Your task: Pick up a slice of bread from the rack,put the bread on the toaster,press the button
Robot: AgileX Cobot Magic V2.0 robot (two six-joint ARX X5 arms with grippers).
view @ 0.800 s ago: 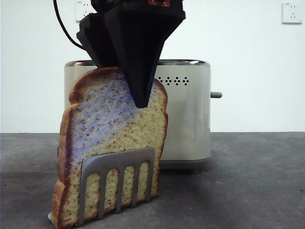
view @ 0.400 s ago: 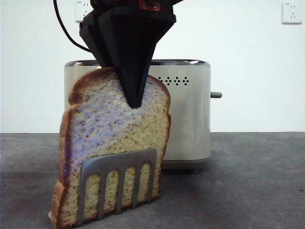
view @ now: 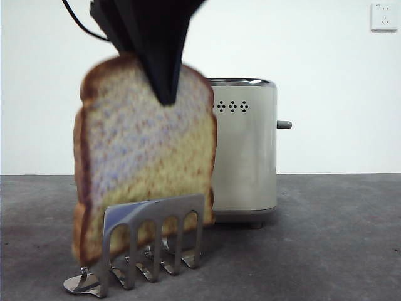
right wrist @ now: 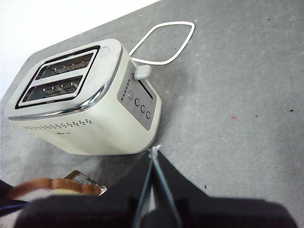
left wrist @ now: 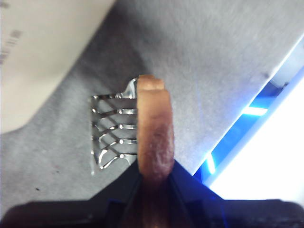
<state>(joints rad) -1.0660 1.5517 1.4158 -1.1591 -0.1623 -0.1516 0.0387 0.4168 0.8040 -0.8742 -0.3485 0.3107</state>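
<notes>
- Bread slice [view: 144,163] has risen since the earlier frame; its lower edge now sits high in the toast rack [view: 153,241], left of centre in the front view, bare wires showing below.
- Left tool [view: 164,94] clamped on the slice's top crust, upper left of frame.
- Cream toaster [view: 244,157] stands behind, centre, on the grey desk [view: 326,238].
- Right tool [right wrist: 154,154] pinched closed, gripping nothing, above the desk near the toaster.

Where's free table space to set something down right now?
Bare table on the toaster's lever side, out to the frame edge. Crowded at the rack: the left tool holds the bread just above it, close by the toaster.
</notes>
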